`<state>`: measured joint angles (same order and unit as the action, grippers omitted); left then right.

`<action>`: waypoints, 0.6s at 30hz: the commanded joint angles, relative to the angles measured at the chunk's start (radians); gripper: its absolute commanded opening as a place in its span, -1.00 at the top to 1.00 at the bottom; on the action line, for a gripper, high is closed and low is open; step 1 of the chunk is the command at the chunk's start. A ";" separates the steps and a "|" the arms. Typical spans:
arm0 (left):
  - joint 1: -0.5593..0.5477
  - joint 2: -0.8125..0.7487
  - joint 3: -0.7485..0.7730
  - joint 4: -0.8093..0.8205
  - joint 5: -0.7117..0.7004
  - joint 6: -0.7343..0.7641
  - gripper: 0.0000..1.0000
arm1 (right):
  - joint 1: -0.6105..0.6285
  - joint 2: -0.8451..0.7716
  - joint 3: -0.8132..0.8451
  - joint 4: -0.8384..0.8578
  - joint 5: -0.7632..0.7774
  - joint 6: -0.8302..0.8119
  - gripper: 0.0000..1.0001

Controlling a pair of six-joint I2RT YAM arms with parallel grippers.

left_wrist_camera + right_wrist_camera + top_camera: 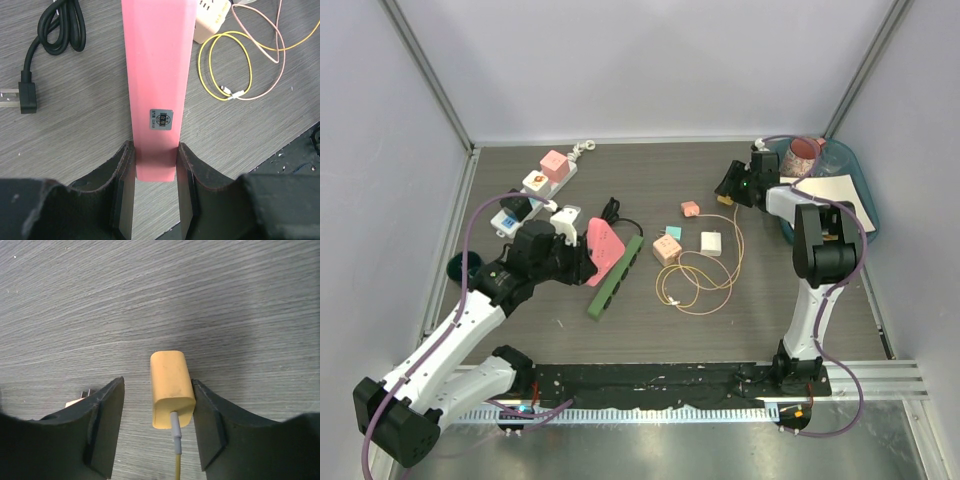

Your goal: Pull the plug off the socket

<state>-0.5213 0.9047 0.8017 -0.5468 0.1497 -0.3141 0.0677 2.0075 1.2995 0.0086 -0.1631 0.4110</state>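
My left gripper is clamped on the near end of the pink socket strip, lower centre. My right gripper has its jaws apart with the yellow plug unclamped between them, centre frame. It looks light, rigid and smooth, so I'd grip the flat sides, not the cable.

Crowded middle, open wood at the back and front

The left gripper is hemmed in: the pink power strip fills the space between its fingers, the green power strip lies just beside and a black cord sits just behind. Small adapters and loops of thin cable block the centre. The right gripper has a gap on one side of the yellow plug, and the teal tray stands near, toward the right wall. Bare table lies between the white power strip and the right arm, and along the front edge
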 commanded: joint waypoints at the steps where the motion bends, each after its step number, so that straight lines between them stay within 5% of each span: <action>1: 0.000 -0.020 0.002 0.074 0.022 -0.008 1.00 | -0.009 -0.048 0.032 0.024 -0.013 0.022 -0.25; 12: 0.000 -0.033 -0.006 0.102 0.093 -0.014 1.00 | -0.011 -0.314 0.096 -0.262 0.105 -0.057 -0.58; 15: 0.000 -0.033 -0.009 0.113 0.122 -0.017 1.00 | -0.008 -0.406 0.048 -0.282 0.036 -0.041 -0.64; 18: 0.000 -0.035 -0.013 0.136 0.175 -0.022 1.00 | -0.005 -0.528 -0.085 -0.173 -0.206 -0.026 -0.63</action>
<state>-0.5213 0.8925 0.7914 -0.5117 0.2310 -0.3233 0.0612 1.6142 1.3342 -0.2234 -0.1471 0.3771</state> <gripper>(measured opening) 0.363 0.817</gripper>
